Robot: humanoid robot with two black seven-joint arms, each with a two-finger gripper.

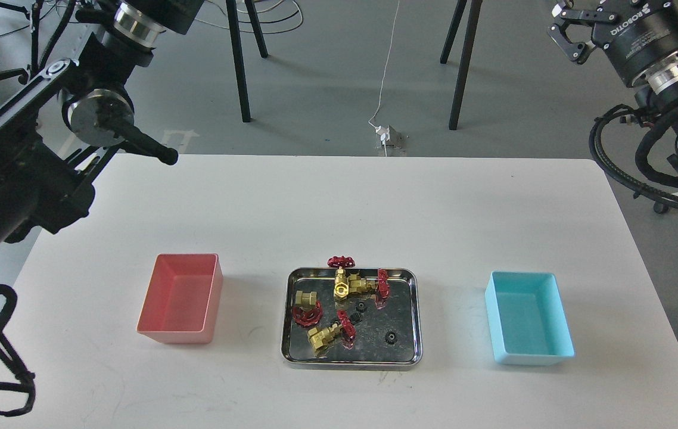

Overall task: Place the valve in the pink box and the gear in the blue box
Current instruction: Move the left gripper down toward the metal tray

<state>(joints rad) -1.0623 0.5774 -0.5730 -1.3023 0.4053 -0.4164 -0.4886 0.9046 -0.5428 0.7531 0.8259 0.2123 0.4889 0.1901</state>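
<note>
Several brass valves with red handwheels [348, 285] lie in the shiny steel tray [417, 316] at the table's middle front. A few tiny black gears lie among them, one [391, 338] by itself at the tray's front right. The pink box [181, 298] stands left of the tray and holds nothing that I can see. The blue box [526, 319] stands to the right, also with nothing in sight inside. My right gripper [580, 27] is high at the top right, beyond the table; one spread finger shows and it holds nothing. My left gripper is out of view above the top edge.
My left arm [47, 149] hangs over the table's far left corner. Black chair or stand legs [464, 59] and a white cable with a plug [388, 134] are on the floor beyond the table's far edge.
</note>
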